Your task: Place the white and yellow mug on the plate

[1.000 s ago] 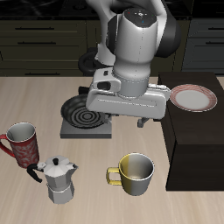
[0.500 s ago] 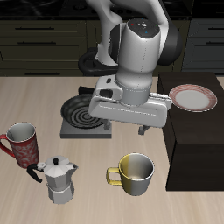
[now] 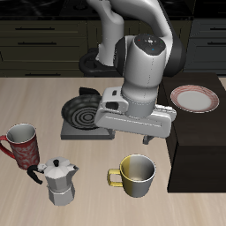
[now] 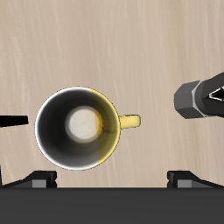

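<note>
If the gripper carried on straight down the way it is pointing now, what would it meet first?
Most likely the white and yellow mug, sitting directly below the gripper; one finger is outside its rim. Exact height is unclear.

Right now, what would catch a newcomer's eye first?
The bulky white end effector hangs above the wide olive-yellow mug with a pale inside, which stands upright near the table's front edge. Farther back, the small white plate with a reddish-brown rim sits on a dark block.
</note>
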